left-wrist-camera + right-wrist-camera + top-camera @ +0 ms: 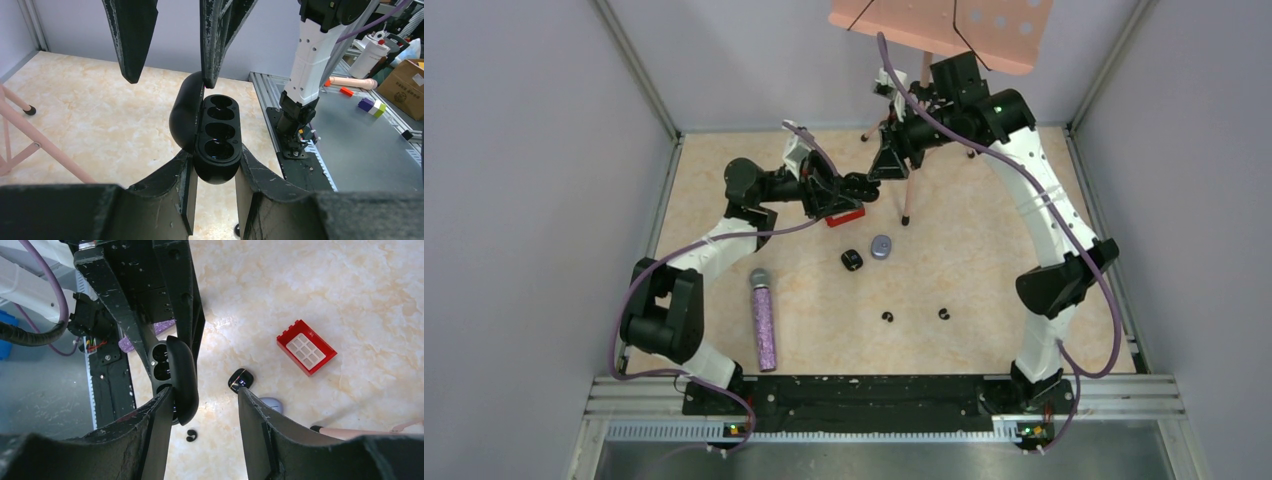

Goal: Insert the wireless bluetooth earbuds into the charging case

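Observation:
My left gripper [216,154] is shut on a black charging case [218,135] and holds it in the air with the lid swung open. Its wells look empty. My right gripper [202,407] is open around the case's lid [182,380], with one finger close beside it; its fingers [132,45] hang from above in the left wrist view. In the top view the two grippers [861,188] [887,163] meet at the back middle. Two tiny black earbuds [887,317] [943,314] lie on the table in front. One earbud [190,435] shows below the case.
A small black case [852,260] and a grey oval case [881,246] lie mid-table. A red brick [846,217] lies under the left gripper. A glittery purple microphone [764,318] lies front left. A pink stand [911,180] rises at the back.

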{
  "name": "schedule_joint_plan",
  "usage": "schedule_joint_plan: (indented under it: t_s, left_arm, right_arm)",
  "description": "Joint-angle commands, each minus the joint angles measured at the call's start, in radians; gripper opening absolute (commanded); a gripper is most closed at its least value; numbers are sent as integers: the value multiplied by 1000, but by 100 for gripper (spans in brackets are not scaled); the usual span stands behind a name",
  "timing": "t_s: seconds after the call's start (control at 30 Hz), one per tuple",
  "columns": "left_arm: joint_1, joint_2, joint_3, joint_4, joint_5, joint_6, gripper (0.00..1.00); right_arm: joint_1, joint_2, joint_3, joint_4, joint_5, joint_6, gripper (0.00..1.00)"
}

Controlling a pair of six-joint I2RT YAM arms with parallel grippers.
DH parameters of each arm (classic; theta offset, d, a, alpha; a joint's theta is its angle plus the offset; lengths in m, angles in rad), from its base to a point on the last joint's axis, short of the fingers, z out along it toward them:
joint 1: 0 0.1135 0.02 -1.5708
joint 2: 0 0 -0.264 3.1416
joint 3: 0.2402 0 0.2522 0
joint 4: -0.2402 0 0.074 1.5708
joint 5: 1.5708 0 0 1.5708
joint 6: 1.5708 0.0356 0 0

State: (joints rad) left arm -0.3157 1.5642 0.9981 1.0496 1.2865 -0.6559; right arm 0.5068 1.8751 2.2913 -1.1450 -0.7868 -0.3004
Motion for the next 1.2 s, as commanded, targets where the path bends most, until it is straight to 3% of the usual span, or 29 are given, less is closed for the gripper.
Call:
schedule_joint_plan:
  t_s: [0.0,0.23,0.33,0.5,0.63,0.7,0.8,0.9,1.17]
  left_arm:
    - [-5,-10,-4,59,7,6,0]
    - [2,0,-13,15,-40,21,0]
    - [17,1,-18,-9,-81,6,0]
    - [57,-29,-32,-91,-136,-30,0]
    - [85,-46,-62,-145,-164,-6,0]
    - [100,-48,-69,-163,-179,-14,0]
    - [121,-64,-70,-205,-204,-19,0]
    - [141,-86,-82,-247,-228,-1,0]
    - [194,-116,-108,-279,-265,6,0]
  right_arm:
    - [-15,-4,43,30,-3,30,50]
    - [-23,-43,109,31,-2,47,52]
    - [-44,-124,36,10,54,5,52]
    - [-85,-322,-359,27,174,-102,48]
    - [-87,-490,-759,97,253,-221,33]
    - [-87,-528,-884,110,296,-250,26]
    - [-87,-536,-1002,141,367,-210,18]
    - [-80,-525,-1114,155,336,-198,11]
    - [88,-501,-1255,282,371,-196,10]
